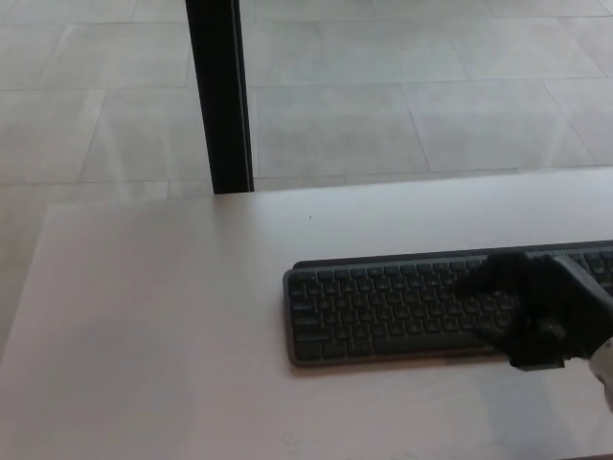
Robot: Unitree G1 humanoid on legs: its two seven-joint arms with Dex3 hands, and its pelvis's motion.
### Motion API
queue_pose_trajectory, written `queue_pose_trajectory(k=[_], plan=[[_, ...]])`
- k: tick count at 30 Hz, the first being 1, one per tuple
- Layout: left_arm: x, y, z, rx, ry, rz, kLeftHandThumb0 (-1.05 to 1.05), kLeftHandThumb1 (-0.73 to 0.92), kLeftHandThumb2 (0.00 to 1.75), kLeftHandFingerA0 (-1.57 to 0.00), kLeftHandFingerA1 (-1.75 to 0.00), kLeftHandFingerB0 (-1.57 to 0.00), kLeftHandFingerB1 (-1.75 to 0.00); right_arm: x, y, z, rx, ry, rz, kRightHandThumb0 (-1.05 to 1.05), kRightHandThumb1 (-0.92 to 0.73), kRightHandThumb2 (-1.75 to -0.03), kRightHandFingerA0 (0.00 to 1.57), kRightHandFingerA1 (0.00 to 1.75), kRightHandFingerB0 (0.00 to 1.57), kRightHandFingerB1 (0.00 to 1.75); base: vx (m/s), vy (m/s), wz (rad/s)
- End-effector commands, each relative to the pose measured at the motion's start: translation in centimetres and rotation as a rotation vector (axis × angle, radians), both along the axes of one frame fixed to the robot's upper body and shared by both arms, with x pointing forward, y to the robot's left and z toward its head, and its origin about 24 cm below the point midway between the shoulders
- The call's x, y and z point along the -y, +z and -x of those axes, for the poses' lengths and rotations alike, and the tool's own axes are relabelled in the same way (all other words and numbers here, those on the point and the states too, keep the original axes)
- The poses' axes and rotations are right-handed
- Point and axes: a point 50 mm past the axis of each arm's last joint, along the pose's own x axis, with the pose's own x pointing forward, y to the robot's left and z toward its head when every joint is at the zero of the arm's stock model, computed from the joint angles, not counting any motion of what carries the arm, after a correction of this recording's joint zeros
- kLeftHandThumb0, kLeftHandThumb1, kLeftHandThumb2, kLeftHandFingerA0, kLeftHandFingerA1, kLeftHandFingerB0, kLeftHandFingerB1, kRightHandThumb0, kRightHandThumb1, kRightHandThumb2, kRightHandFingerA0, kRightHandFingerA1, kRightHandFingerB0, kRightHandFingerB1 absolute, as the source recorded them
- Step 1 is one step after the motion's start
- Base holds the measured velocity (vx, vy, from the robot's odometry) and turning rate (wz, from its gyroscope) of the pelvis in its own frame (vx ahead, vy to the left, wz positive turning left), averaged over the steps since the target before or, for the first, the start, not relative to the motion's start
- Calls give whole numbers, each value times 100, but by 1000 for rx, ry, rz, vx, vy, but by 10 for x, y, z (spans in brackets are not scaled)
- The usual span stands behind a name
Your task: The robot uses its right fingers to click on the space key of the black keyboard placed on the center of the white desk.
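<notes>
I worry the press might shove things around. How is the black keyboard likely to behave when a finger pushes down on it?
The black keyboard lies low and flat on the white desk, so it probably won't tip. It looks rigid, so it should not flex much. The desk looks smooth, so a slanted push from the right hand might slide it slightly.

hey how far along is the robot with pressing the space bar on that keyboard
Reach done: the right hand is over the right half of the black keyboard on the white desk. In hand: fingers spread above the keys. Left: the space key isn't being pressed; most of it is in view, left of the hand.
</notes>
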Motion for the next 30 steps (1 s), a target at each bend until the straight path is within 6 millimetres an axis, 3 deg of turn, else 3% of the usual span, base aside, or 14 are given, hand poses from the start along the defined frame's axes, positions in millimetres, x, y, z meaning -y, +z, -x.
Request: queue_pose_trajectory(k=[1,2,9,13,18,22,26,29,30], plan=[[-8,9,-1,37,25,-44,-47,62,58,-92,-79,-74,-60,1,-11,-2,3,71,280,-34,-58,-59,89,125,71,48,0,0,0],[-7,8,-1,24,16,-48,-49,62,59,-96,-82,-77,-61,-2,-17,0,5,79,307,-36,-59,-61,83,145,72,50,0,0,0],[-7,8,-2,23,14,-47,-48,63,59,-97,-83,-77,-61,-8,-17,-5,3,68,377,-36,-62,-62,81,148,71,49,0,0,0],[-8,9,-2,25,12,-44,-48,63,59,-94,-79,-73,-60,-10,-18,-10,-21,13,411,-35,-61,-63,82,162,72,52,0,0,0],[-7,9,-4,31,19,-54,-47,63,59,-91,-73,-75,-60,-14,-15,-15,33,-9,428,-37,-59,-64,85,160,75,54,0,0,0],[-7,9,-5,51,31,-38,-47,62,59,-98,-85,-77,-63,-17,-15,-17,42,-5,458,-35,-61,-59,88,157,76,51,0,0,0],[-7,9,-5,25,9,-47,-49,64,59,-96,-80,-77,-61,-20,-14,-18,35,-2,463,-38,-61,-65,82,154,72,52,0,0,0],[-7,10,-6,39,11,-52,-47,63,59,-93,-78,-75,-61,-23,-14,-17,54,18,468,-34,-62,-59,88,153,74,50,0,0,0],[-7,10,-6,39,9,-48,-47,63,59,-94,-78,-75,-61,-24,-15,-16,51,23,471,-36,-62,-65,83,151,72,52,0,0,0]])
